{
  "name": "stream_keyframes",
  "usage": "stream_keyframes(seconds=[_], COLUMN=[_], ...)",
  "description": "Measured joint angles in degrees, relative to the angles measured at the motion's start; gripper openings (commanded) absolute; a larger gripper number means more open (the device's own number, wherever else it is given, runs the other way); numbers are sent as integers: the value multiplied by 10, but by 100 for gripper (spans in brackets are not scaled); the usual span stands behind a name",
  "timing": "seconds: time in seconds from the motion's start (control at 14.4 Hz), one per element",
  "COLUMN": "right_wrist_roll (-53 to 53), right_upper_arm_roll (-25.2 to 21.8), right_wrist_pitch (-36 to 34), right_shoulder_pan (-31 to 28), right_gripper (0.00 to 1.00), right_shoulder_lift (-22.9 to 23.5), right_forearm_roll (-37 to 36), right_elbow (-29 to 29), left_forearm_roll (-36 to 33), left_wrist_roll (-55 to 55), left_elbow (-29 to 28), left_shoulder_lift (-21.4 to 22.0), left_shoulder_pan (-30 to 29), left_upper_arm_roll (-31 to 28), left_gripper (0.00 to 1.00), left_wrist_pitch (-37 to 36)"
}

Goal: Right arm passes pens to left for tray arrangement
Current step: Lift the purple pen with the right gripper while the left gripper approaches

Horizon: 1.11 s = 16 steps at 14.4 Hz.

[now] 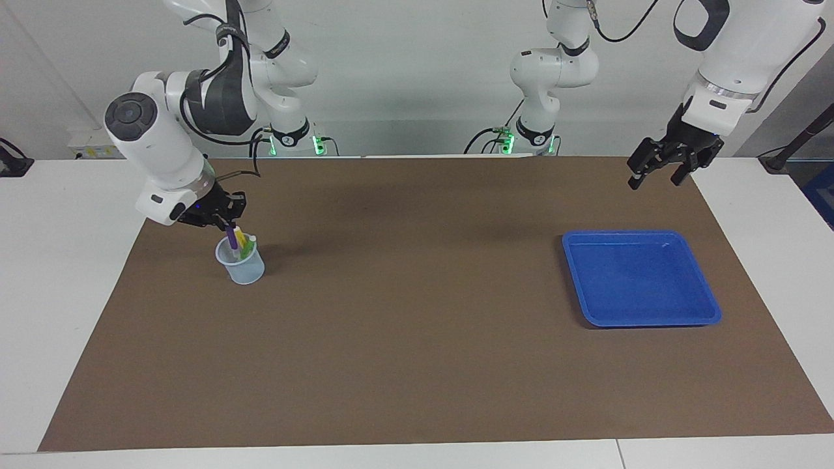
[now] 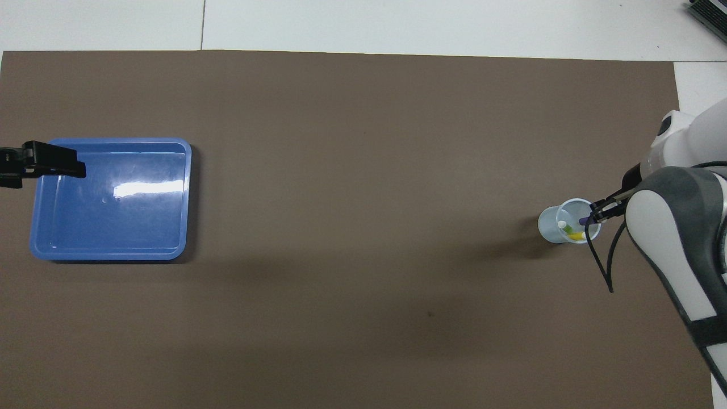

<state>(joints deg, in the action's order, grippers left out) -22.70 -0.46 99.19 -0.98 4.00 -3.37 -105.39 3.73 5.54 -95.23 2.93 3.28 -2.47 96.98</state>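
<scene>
A pale cup (image 1: 242, 264) stands near the brown mat's (image 1: 417, 365) right-arm edge, yellow and green pens (image 1: 245, 244) inside. The right gripper (image 1: 225, 220) pinches the purple pen (image 1: 231, 236); the left gripper (image 1: 661, 170), spread wide, waits above the mat's corner by the empty blue tray (image 1: 710, 306).

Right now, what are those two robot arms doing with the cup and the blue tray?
The right tool is shut on the purple pen, whose lower end is in the cup. The yellow pen and green pen stand in the cup too. The left tool waits open in the air at the tray's end of the table. The tray holds no pens yet.
</scene>
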Motion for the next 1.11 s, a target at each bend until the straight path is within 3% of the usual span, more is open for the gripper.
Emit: stream_keyframes(seconds=[0.14,0.49,0.76,1.11], right_wrist_roll=[-50,-83,-84,-84], right_upper_arm_roll=[-3,-5,-4,8], right_wrist_pitch=[3,20,43,6], right_shoulder_pan=[-4,-16,-16,-8], right_gripper=[0,0,0,0], right_shoulder_lift=[0,1,1,-6], right_forearm_roll=[-9,-20,-22,-17], right_elbow=[-1,-4,-19,8], left_forearm_roll=[9,56,135,170], left_wrist_roll=[5,63,86,91], left_elbow=[-12,-106,-135,-186], left_shoulder_lift=[3,34,46,49], left_shoulder_pan=[0,23,33,50], left_upper_arm_roll=[1,8,8,10], left_gripper=[100,100,100,100], left_wrist_pitch=[12,84,97,146])
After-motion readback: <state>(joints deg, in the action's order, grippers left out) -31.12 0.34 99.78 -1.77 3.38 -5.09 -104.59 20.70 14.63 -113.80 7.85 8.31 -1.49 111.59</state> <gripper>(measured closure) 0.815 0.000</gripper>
